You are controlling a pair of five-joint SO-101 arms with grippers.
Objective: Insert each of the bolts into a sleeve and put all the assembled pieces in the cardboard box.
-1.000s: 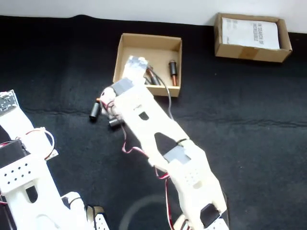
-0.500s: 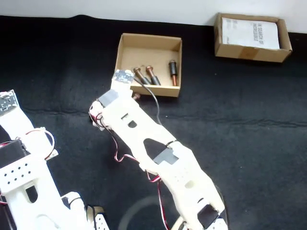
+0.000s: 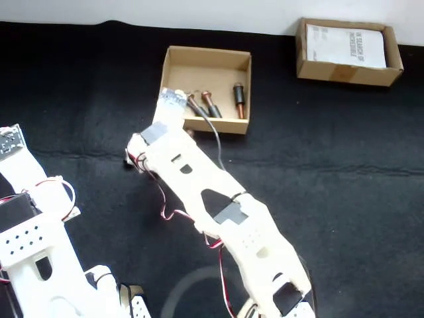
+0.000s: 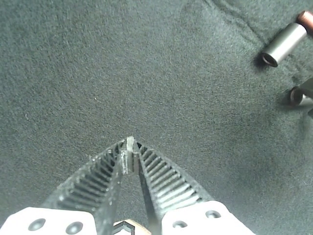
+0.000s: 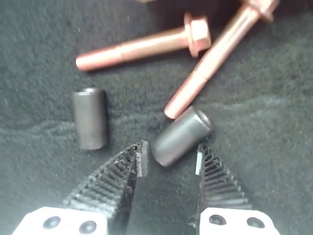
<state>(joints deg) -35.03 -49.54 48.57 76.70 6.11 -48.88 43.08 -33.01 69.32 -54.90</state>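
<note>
Left claw [image 4: 129, 147] closed and empty; right claw [image 5: 168, 159] spread about a short dark-grey metal sleeve [image 5: 181, 136].

At the lower left of the high view the white left arm [image 3: 26, 245] was cut off by the frame edge. In the centre the white right arm [image 3: 255, 238] hid the loose parts left of the brown cardboard box [image 3: 209, 56], where three copper bolts in dark sleeves [image 3: 238, 99] lay. The left claw's toothed fingers met at their tips above the black cloth [image 4: 98, 73]. Whether the right claw's fingers touched the sleeve between them was unclear. A second dark sleeve [image 5: 90, 117] and two bare copper bolts [image 5: 146, 46] lay near.
</note>
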